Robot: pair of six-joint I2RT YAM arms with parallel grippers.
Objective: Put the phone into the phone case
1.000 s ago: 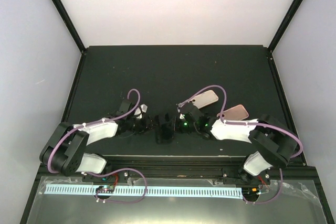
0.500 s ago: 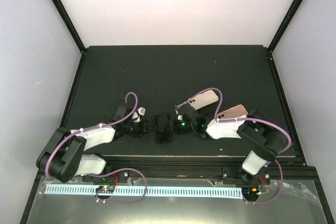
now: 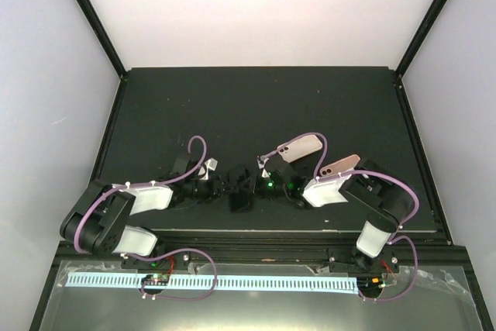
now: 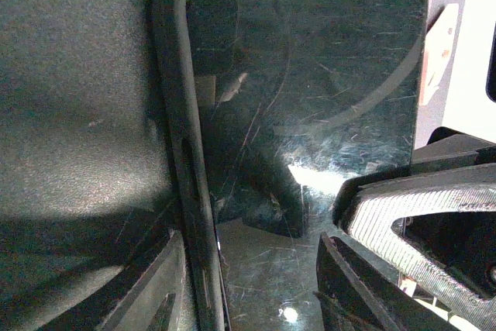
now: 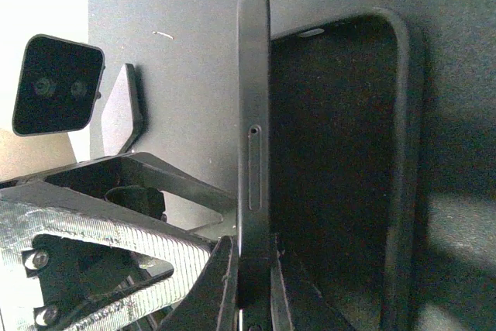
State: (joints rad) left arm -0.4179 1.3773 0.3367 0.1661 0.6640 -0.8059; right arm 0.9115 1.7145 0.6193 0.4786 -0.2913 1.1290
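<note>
Phone (image 5: 253, 153), on edge, just beside the long wall of the phone case (image 5: 341, 176), which lies open on the desk (image 3: 232, 106); not yet seated. My right arm has folded inward over the last second, bringing phone and case together. My right hand (image 5: 252, 284) pinches the phone's end; my left hand (image 4: 248, 292) straddles the case rim, and I cannot tell whether it grips.

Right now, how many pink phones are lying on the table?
2. One pink phone lies near mid-table; the second pink phone lies right of it and nearer, beside the right arm. Others may be hidden beneath the arms.
</note>
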